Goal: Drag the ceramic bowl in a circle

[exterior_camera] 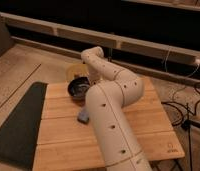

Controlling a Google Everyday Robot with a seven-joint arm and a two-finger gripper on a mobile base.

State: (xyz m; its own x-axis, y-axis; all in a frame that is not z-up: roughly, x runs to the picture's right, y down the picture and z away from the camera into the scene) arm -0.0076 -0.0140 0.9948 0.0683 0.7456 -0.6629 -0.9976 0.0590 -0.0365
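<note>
The ceramic bowl (77,89) is dark, glossy and round, with a pale sheen inside. It sits on the wooden table (58,132) near the far left corner. My white arm rises from the bottom of the view, bends at the elbow and reaches back down to the bowl. The gripper (88,81) is at the bowl's right rim, mostly hidden behind the wrist.
A yellowish round thing (73,70) lies just behind the bowl at the table's far edge. A small blue-grey object (83,116) lies on the table beside my arm. A dark mat (18,125) lies on the floor to the left. Cables (185,107) lie to the right.
</note>
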